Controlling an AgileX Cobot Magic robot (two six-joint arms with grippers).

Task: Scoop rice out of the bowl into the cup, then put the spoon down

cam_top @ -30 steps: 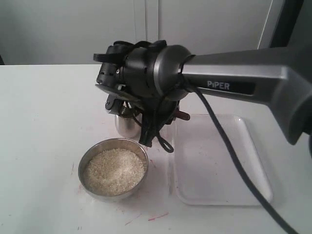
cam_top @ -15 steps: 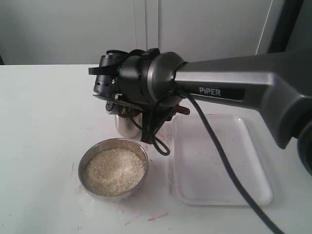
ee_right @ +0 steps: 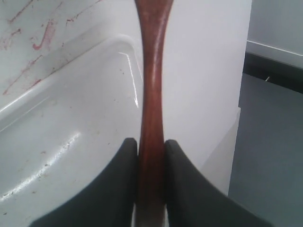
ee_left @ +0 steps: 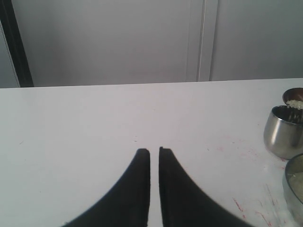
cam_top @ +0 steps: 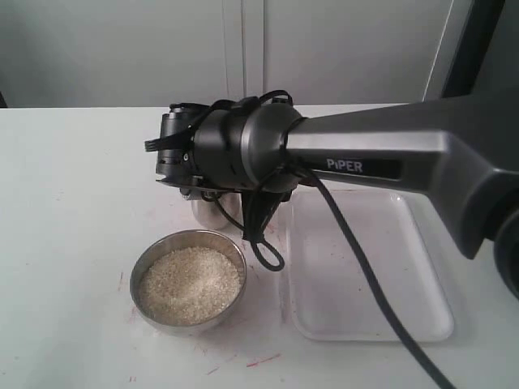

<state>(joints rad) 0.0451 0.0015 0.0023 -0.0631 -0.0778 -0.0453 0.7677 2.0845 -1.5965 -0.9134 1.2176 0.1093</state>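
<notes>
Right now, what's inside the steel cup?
The spoon, loaded with rice, hovers by the cup's rim. The inside is hidden: the cup's own wall blocks the left wrist view, and the right arm covers it in the exterior view.

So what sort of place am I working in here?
Probably a lab test bench, not a kitchen: a white table with red marks, plain pale wall panels behind, and a steel bowl of rice beside a clear tray.

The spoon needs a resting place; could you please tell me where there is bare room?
In the exterior view, the tray right of the bowl lies bare, as does the table left of bowl and cup. Crowded: around the cup, under the right arm.
</notes>
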